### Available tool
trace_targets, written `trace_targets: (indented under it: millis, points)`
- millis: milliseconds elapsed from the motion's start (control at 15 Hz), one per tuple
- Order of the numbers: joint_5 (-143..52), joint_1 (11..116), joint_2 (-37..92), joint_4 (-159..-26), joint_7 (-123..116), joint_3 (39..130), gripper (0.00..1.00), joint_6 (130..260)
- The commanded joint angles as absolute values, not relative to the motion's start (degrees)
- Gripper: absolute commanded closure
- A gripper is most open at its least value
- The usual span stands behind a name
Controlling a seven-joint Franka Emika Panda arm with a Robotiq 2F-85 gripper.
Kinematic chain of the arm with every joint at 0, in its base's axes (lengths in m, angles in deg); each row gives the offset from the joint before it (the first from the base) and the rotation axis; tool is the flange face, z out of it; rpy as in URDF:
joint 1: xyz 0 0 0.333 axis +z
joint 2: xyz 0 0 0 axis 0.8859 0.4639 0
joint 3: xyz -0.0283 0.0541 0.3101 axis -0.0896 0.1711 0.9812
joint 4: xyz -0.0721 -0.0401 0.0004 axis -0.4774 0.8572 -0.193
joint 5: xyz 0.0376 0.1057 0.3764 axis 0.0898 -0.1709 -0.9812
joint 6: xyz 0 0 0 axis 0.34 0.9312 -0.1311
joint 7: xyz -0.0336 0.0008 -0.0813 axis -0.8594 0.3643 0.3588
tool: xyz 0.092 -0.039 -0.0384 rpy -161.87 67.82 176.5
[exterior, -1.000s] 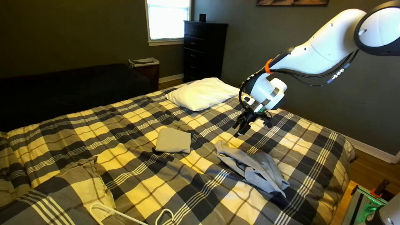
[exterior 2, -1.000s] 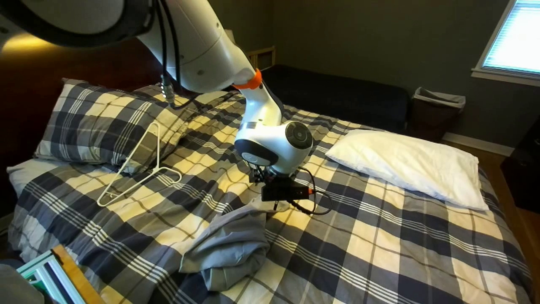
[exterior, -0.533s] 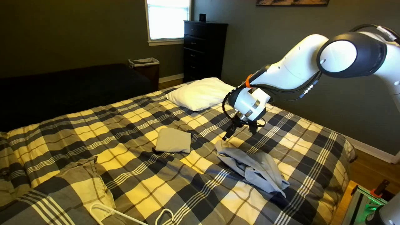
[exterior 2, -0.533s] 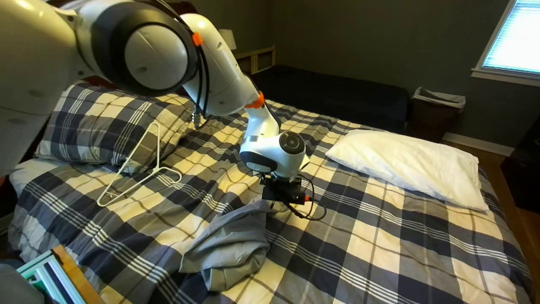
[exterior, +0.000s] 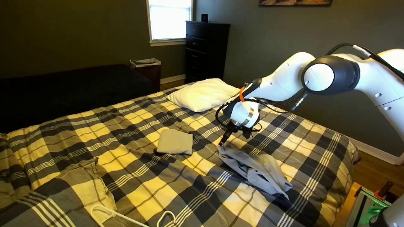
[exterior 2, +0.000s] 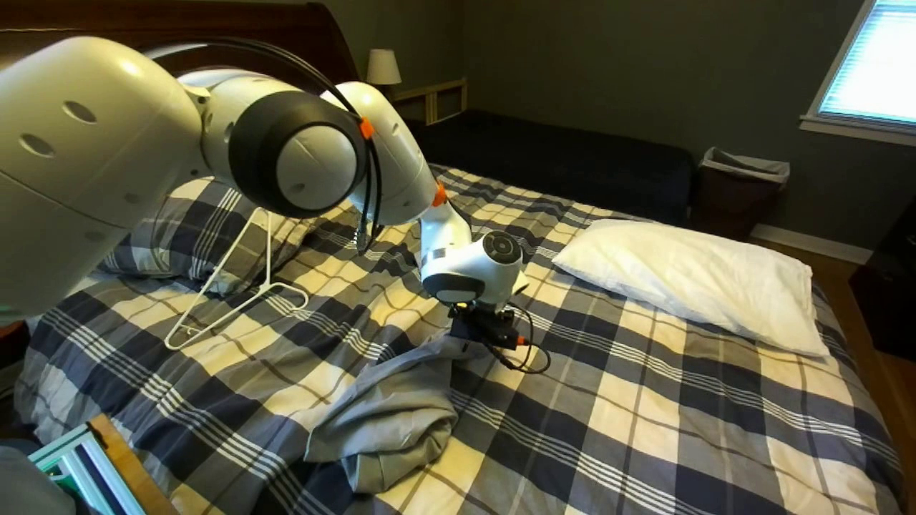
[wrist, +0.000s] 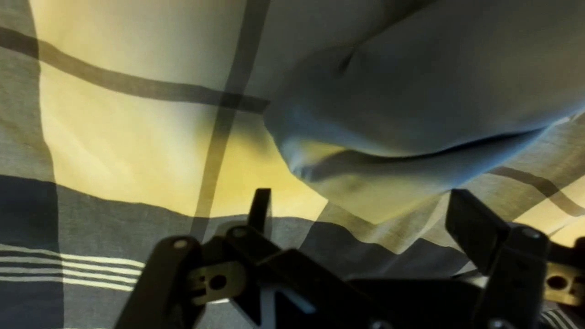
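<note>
Gray cloth [wrist: 434, 105] is filling the wrist view's upper right; gripper [wrist: 361, 191] is gaping empty, low closing possibly snagging bedspread [wrist: 114, 146].

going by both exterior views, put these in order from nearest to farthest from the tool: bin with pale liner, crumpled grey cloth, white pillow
1. Crumpled grey cloth: one end lies right by the open tool.
2. White pillow: farther off, across the plaid bed.
3. Bin: farthest, beyond the bed's edge, past the pillow.
</note>
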State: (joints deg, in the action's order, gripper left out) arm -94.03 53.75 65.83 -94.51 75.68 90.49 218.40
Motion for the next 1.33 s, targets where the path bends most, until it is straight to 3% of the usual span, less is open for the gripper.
trace_targets:
  millis: [0, 600, 800, 1267]
  points:
    - [-86.2, 51.1, 68.9, -90.6, 69.0, 92.8, 0.29, 214.3]
    - [-75.4, 45.1, 69.9, -88.9, 63.1, 99.2, 0.98, 209.8]
    - [-72.4, 43.8, 67.3, -92.0, 63.1, 99.6, 1.0, 208.0]
    - [-69.3, 37.4, 49.8, -113.5, 76.6, 103.1, 0.99, 209.3]
